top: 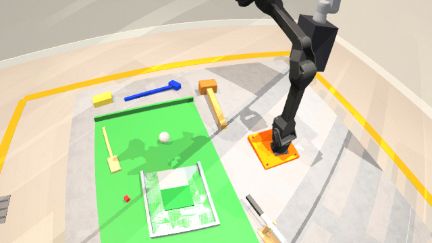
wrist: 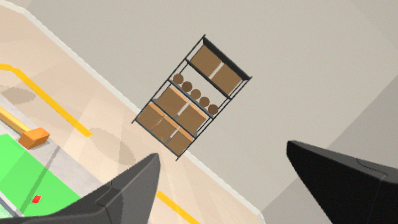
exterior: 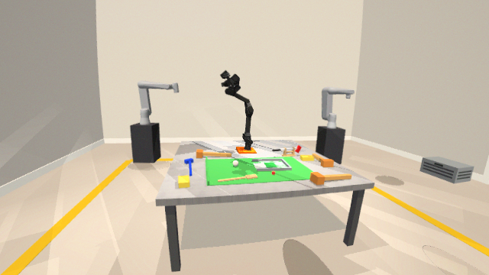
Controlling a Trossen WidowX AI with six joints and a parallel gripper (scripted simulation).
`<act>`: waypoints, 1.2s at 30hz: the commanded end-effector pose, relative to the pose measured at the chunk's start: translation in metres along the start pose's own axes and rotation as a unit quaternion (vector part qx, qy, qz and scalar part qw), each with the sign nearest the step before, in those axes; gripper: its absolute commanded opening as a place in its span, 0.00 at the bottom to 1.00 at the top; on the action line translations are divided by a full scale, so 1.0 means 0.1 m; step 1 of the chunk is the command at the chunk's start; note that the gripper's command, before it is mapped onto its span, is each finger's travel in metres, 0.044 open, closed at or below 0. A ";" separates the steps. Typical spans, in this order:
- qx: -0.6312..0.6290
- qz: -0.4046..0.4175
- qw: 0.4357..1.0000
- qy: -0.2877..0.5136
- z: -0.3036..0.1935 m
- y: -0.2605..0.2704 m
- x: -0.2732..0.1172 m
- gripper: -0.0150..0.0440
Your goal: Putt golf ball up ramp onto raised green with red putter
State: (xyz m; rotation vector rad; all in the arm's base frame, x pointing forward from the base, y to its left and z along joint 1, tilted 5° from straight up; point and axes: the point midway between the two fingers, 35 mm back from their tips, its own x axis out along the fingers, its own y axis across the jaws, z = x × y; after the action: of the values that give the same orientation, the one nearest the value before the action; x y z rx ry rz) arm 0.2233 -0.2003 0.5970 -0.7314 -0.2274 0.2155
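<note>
The putter's black grip (top: 254, 204) (exterior: 276, 150) and pale shaft (top: 274, 230) lean on a wooden rack (top: 264, 233) beside the mat. Its red head (exterior: 298, 149) shows in the exterior view and is outside the top view. The white golf ball (top: 164, 137) (exterior: 235, 163) rests on the green mat (top: 135, 118) (exterior: 218, 168). The pale ramp (top: 173, 179) leads to the raised green (top: 177, 198) (exterior: 270, 165), inside a grey-railed frame (top: 146, 202). My gripper (wrist: 223, 153) is open and empty, raised high above the table and far from the putter.
A small red cube (top: 126, 198) (exterior: 273, 173) (wrist: 36, 199) and a wooden paddle (top: 114, 164) lie on the mat. Around it are a blue hammer (top: 174, 85), a yellow block (top: 102, 99) and several orange mallets (top: 207, 86) (exterior: 317, 178) (wrist: 34, 138). A low wall (top: 145, 109) edges the mat's far end.
</note>
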 end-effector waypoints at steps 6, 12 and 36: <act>0.049 0.008 0.997 -0.052 -0.09 0.08 0.39 1.00; 0.116 0.024 0.989 -0.088 -0.24 0.35 0.96 1.00; 0.195 0.300 0.931 0.074 -0.57 3.61 2.30 1.00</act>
State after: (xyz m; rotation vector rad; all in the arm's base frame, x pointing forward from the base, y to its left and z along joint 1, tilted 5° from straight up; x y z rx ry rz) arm 0.4298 0.0573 0.3630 -0.3442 0.1251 0.7024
